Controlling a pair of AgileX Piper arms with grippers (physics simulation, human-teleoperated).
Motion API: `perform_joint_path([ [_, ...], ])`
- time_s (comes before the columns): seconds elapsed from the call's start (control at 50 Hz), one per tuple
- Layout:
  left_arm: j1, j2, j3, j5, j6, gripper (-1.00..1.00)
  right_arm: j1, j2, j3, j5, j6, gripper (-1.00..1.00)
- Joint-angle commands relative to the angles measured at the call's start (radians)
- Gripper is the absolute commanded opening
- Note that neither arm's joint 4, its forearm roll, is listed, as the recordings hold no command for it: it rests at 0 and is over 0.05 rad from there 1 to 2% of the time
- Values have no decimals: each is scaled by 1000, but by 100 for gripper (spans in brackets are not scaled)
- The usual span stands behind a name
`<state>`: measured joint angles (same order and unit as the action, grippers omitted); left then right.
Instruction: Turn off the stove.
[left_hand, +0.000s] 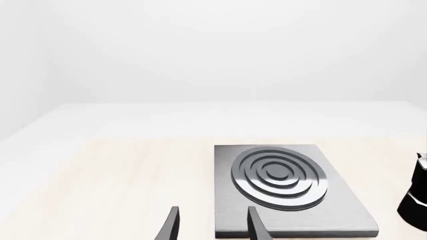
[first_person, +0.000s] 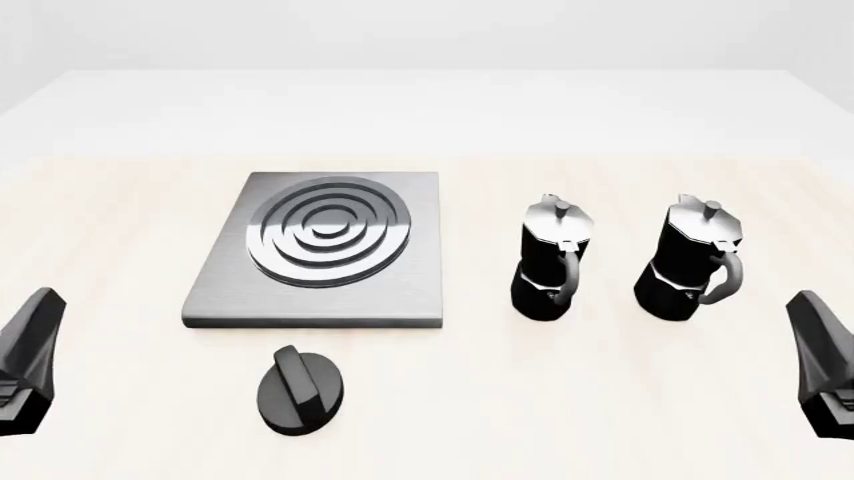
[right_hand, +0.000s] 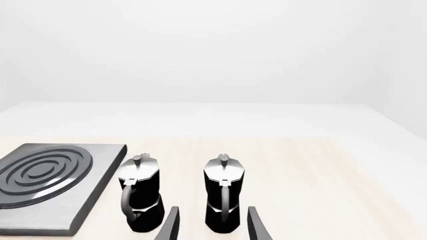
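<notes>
One stove plate (first_person: 320, 250), one knob (first_person: 300, 388), two moka pots (first_person: 551, 258) (first_person: 690, 258), two tools (first_person: 30, 365) (first_person: 825, 365), one surface (first_person: 601, 400).

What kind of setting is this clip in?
Likely a simulated kitchen tabletop: a pale wooden table holds a stove plate with ringed burner, its separate knob, and two moka pots, against blank white surroundings.

Knob (first_person: 300, 391) before stove (first_person: 320, 250); pots (first_person: 551, 258) right.
</notes>
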<state>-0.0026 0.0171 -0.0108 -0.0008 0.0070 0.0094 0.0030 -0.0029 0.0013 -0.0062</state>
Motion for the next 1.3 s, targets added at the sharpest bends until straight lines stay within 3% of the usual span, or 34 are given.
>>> perform_joint_path([
  [0.02, 0, 55, -50, -7, -3, 100, 8, -2, 0, 3, -2, 100],
  [0.14, -24, 209, -115, -41, -36, 100, 16, -2, 0, 5, -3, 100],
  [0.2, -15, 228, -127, -47, -12, 100, 14, -2, 0, 5, -3, 100],
  [0.26, -59, 342, -144, -74, -60, 100, 13, -1, -1, 5, -2, 100],
  [0.28, -91, 390, -145, -86, -114, 100, 13, -1, 0, 5, -2, 100],
  [0.3, -76, 375, -153, -74, -58, 100, 14, -1, 0, 5, -2, 100],
  [0.34, -106, 422, -166, -65, -77, 100, 16, -1, 0, 5, -3, 100],
  [0.36, -106, 419, -178, -43, -30, 100, 17, -1, 0, 4, -4, 100],
  [0.42, -125, 449, -196, -23, -55, 100, 18, -1, 0, 5, -3, 100],
  [0.5, -146, 505, -225, 20, 22, 100, 22, -1, 0, 6, -1, 100],
  [0.64, -162, 613, -263, 56, 55, 100, 22, -1, -1, 4, 1, 100],
  [0.78, -182, 744, -317, 89, 155, 100, 30, 0, -1, 6, 1, 100],
  [0.88, -151, 835, -348, 102, 168, 100, 31, 1, -1, 7, 1, 100],
  [0.96, -132, 885, -353, 108, 240, 100, 30, 0, -2, 6, 3, 100],
  [1.06, -137, 957, -356, 95, 249, 100, 34, 1, -2, 5, 3, 100],
  [1.14, -196, 1017, -349, 72, 239, 100, 35, 0, -2, 6, 2, 100],
  [1.16, -261, 1139, -330, -13, 206, 100, 34, 0, -2, 7, 1, 100],
  [1.3, -297, 1224, -302, -95, 172, 100, 38, 0, -1, 8, 0, 100],
])
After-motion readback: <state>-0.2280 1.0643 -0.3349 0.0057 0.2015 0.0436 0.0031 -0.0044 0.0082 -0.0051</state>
